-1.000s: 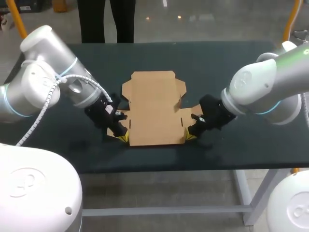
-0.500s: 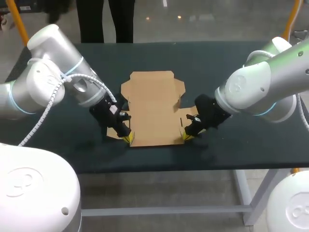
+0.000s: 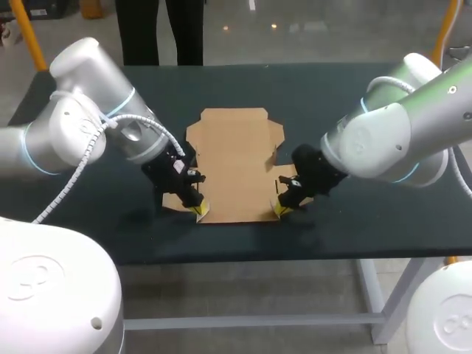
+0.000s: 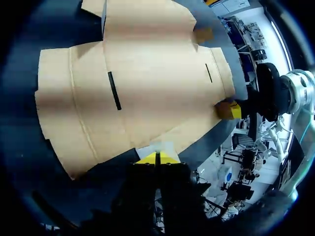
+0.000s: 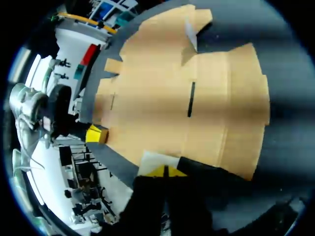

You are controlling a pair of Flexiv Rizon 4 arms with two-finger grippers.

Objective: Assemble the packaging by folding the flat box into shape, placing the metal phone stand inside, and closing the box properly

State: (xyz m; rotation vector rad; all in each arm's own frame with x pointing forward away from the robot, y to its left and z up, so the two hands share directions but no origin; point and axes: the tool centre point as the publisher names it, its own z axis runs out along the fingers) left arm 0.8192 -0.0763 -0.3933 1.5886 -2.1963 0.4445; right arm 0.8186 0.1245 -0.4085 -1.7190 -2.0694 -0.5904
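Flat box (image 3: 234, 162) lies mid-worktop (image 3: 346, 96), long axis running near to far. It's not folded yet, just plain brown card with creases, two slots and side flaps spread out. Left tool (image 3: 199, 211) sits at the near-left corner and right tool (image 3: 280, 210) at the near-right, so they're equally close. Both have tips pressed together, pinching the card's near corners as far as I can see.

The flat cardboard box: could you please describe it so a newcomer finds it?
On the dark table, look between the left end effector and the right end effector, both yellow-tipped. The flat brown cardboard box lies there unfolded, the only tan sheet, with flaps and slits.
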